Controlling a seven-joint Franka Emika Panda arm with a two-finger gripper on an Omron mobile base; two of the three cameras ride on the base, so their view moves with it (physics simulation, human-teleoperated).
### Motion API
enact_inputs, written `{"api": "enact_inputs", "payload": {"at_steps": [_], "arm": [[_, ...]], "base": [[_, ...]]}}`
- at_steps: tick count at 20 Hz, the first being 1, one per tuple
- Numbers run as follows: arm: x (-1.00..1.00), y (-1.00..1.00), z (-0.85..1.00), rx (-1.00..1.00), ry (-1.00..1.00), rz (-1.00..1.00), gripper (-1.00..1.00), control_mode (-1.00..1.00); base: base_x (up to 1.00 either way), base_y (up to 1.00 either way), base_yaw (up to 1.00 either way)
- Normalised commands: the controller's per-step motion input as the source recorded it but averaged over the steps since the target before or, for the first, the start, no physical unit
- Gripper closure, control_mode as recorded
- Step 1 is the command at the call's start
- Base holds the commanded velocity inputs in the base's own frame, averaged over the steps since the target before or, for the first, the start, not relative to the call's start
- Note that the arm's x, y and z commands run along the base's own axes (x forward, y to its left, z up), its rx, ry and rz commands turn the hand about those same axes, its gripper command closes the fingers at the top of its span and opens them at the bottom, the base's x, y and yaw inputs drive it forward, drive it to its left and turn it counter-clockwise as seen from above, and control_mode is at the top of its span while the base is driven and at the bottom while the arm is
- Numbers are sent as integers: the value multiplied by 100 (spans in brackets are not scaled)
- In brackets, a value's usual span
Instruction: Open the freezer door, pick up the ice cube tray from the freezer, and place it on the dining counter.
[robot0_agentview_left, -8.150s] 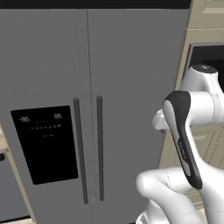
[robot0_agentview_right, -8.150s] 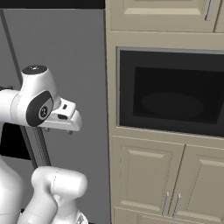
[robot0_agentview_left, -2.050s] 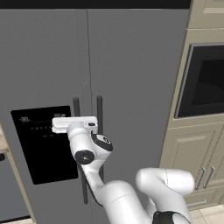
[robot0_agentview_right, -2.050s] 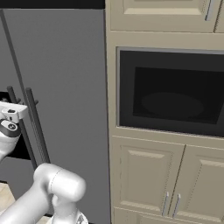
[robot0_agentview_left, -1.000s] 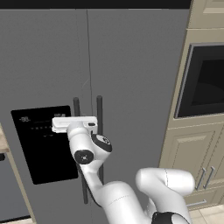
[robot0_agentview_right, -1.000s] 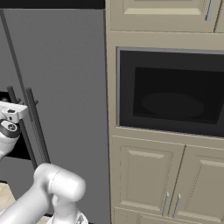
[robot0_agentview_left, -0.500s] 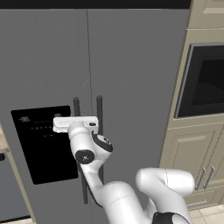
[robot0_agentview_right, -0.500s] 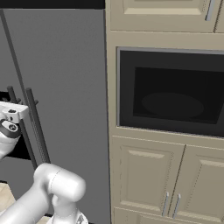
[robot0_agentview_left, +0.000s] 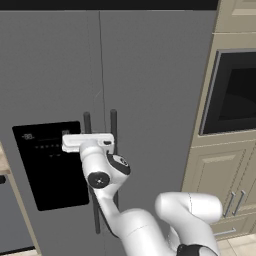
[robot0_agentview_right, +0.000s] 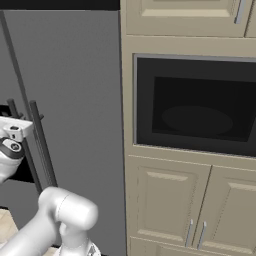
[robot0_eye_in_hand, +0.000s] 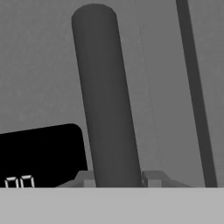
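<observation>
The freezer door (robot0_agentview_left: 50, 75) is shut; it is grey, with a black dispenser panel (robot0_agentview_left: 50, 170). Its dark vertical bar handle (robot0_agentview_left: 87, 122) rises large through the middle of the hand view (robot0_eye_in_hand: 105, 96). My gripper (robot0_agentview_left: 89, 142) is level with the panel's top, shut on that handle, and a fingertip (robot0_eye_in_hand: 87, 179) presses each side of the bar. From the right base view the white hand (robot0_agentview_right: 12, 131) sits at the left edge against the freezer door's handle (robot0_agentview_right: 13, 111). The ice cube tray is hidden behind the shut door. The dining counter is out of view.
The wider plain grey door (robot0_agentview_left: 155, 100) and its own handle (robot0_agentview_left: 114, 125) stand just right of my hand. Right of that is a beige cabinet wall with a built-in dark microwave (robot0_agentview_right: 195, 105) and lower cabinet doors (robot0_agentview_right: 170, 205). A counter edge (robot0_agentview_left: 2, 162) shows at far left.
The arm has swung from the right side over to the freezer door's handle. Over the last second the hand has stayed at the handle with hardly any shift.
</observation>
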Motion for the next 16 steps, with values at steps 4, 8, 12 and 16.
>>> {"api": "enact_inputs", "payload": {"at_steps": [4,8,12,16], "arm": [[-44,30,0,0,0,0,100,-100],[-59,57,0,0,0,0,100,-100],[-53,63,0,0,0,0,100,-100],[-42,65,0,0,0,0,100,-100]], "base": [[0,0,0],[0,0,0],[0,0,0],[0,0,0]]}}
